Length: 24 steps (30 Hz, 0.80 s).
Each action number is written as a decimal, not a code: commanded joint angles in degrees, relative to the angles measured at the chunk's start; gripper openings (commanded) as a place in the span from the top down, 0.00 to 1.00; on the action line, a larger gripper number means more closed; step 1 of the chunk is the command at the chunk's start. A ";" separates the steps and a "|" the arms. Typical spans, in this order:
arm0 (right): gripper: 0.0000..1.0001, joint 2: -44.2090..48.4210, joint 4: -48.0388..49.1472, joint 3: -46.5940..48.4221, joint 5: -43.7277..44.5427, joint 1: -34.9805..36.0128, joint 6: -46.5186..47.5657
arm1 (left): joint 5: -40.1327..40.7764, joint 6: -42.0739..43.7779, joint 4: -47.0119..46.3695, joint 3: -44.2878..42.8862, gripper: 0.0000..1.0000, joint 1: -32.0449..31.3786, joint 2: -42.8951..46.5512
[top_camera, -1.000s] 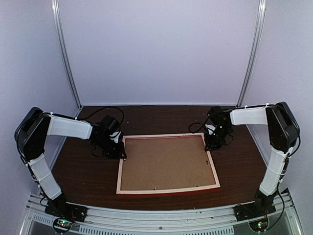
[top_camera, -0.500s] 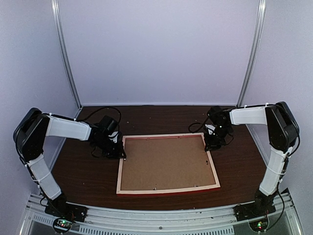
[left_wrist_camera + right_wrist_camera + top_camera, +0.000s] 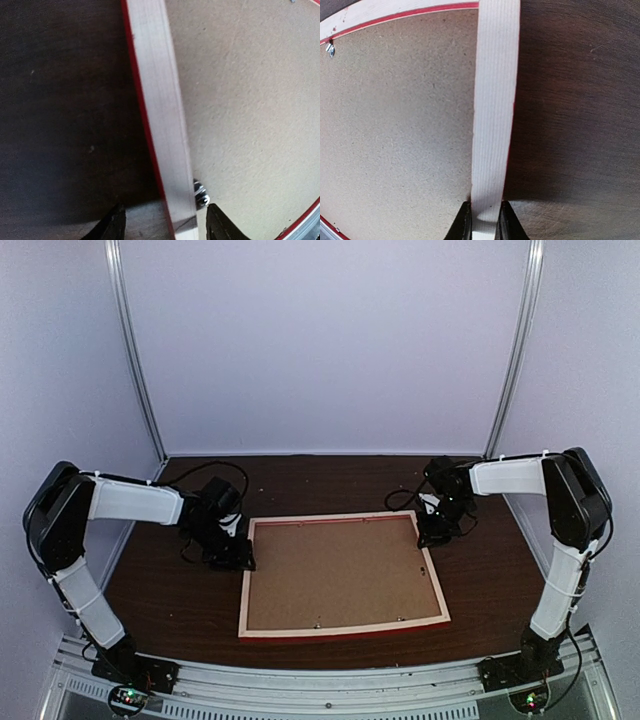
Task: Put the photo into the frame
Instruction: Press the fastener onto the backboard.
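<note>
The frame (image 3: 244, 585) lies face-down on the table (image 3: 480, 570); the photo is not visible. The right gripper (image 3: 484, 224) pinches one rail, and the left gripper (image 3: 167, 227) is spread astride the other. A one-sided lift may skew the frame.

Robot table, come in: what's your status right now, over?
Left jaws open astride left rail of frame. Right jaws shut on its right rail. Frame face down, brown board in it; no photo in sight.
</note>
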State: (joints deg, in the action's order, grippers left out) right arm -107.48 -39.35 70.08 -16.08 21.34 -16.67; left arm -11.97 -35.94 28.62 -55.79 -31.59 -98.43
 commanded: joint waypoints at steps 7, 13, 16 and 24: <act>0.91 -3.65 2.27 -1.80 -1.50 0.16 1.37 | 8.65 4.62 9.94 -2.32 0.47 -1.67 0.10; 0.91 -2.90 1.91 -2.09 -1.11 0.19 1.30 | 13.68 4.54 12.47 -5.68 0.50 -3.53 -3.23; 0.91 -2.56 2.15 -2.31 -1.22 0.19 1.03 | 15.24 4.18 13.15 -6.48 0.54 -3.63 -4.01; 0.91 -2.55 2.19 -2.11 -1.28 0.19 1.10 | 19.99 3.05 12.54 -7.83 0.59 -3.73 -5.76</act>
State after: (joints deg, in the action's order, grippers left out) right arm -107.70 -37.71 69.95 -17.21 21.37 -16.45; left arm -0.86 -32.49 39.31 -63.13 -36.14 -102.04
